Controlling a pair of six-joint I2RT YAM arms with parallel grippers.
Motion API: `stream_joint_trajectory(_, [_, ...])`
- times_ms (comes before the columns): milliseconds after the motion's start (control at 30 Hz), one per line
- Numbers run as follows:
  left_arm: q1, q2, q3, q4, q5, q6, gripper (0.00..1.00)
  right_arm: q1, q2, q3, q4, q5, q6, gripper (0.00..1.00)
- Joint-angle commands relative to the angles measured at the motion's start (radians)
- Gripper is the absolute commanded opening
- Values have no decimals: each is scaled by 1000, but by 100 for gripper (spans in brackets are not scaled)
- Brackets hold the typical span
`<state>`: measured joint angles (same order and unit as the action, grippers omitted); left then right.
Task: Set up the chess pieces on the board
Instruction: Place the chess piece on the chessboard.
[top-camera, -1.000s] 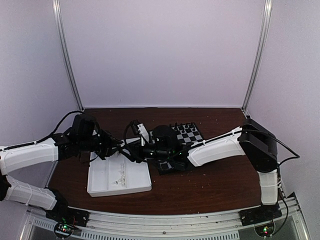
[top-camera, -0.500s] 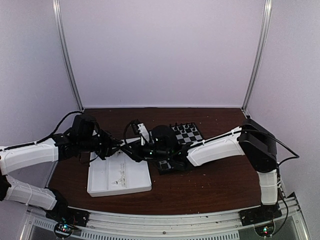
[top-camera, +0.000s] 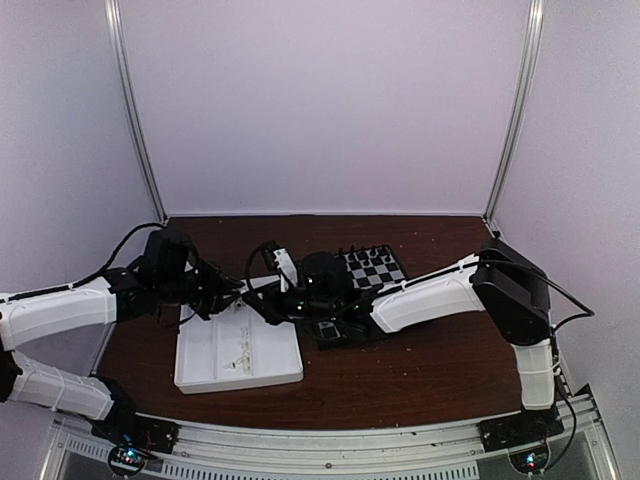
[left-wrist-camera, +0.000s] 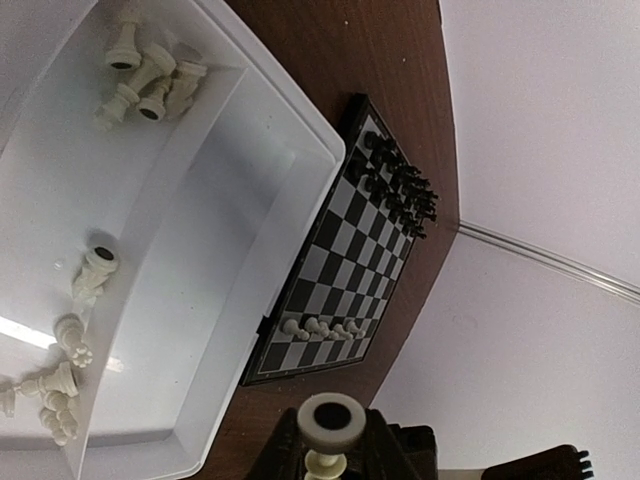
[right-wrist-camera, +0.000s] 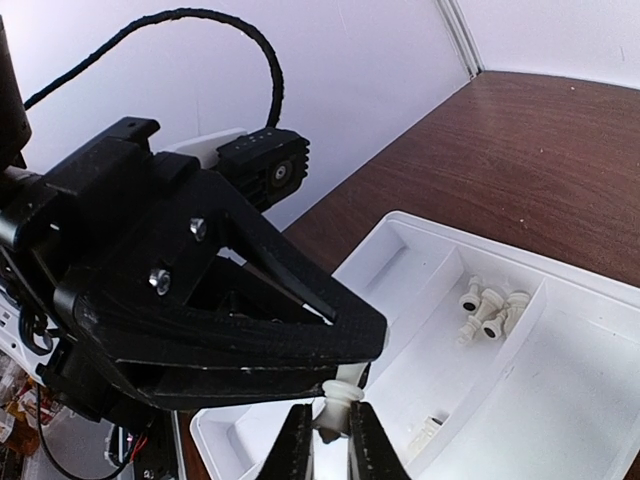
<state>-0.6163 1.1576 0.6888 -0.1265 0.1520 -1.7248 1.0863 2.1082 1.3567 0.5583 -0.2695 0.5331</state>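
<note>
A white chess piece (left-wrist-camera: 333, 426) is held between both grippers above the white tray (top-camera: 240, 352). My left gripper (left-wrist-camera: 335, 455) is shut on it near its round base. My right gripper (right-wrist-camera: 332, 428) pinches its other end (right-wrist-camera: 338, 403), facing the left gripper (right-wrist-camera: 350, 340). In the top view the grippers meet, left (top-camera: 240, 290) and right (top-camera: 262, 300). The board (left-wrist-camera: 330, 250) lies beside the tray, with several white pawns (left-wrist-camera: 325, 327) in a row and black pieces (left-wrist-camera: 400, 185) at the far end. It also shows in the top view (top-camera: 376, 265).
Loose white pieces lie in the tray's compartments (left-wrist-camera: 145, 75), (left-wrist-camera: 70, 345), and in the right wrist view (right-wrist-camera: 487, 310). The tray's rim (left-wrist-camera: 290, 120) runs alongside the board. The right forearm (top-camera: 430, 295) hangs over the board's near part. Brown table (top-camera: 430, 370) lies around them.
My right gripper has crept a little to the left, closer to the left gripper. The left arm has hardly moved.
</note>
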Motion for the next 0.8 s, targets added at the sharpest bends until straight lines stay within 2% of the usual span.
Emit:
stream_joint_trajectory(0, [-7,-15,-6,64,34,-8,21,6,5,9,3,12,8,7])
stream_joint_trajectory(200, [-7,-23,-6,44,31,13,32,-1,-30,-23,10,42,6,6])
stream_joint_trajectory(367, [5,-34,-6,37,34,45,55,-16,-69,-67,15,31,13,5])
stream_joint_trajectory(433, [28,-48,-4,19,46,79,57,-29,-121,-100,-6,25,3,6])
stream_joint_trajectory(633, [92,-87,41,-59,83,368,57,-123,-314,-179,-232,-113,-19,7])
stream_joint_trajectory(767, [108,-85,135,-199,68,594,57,-211,-439,-144,-603,-128,-73,7])
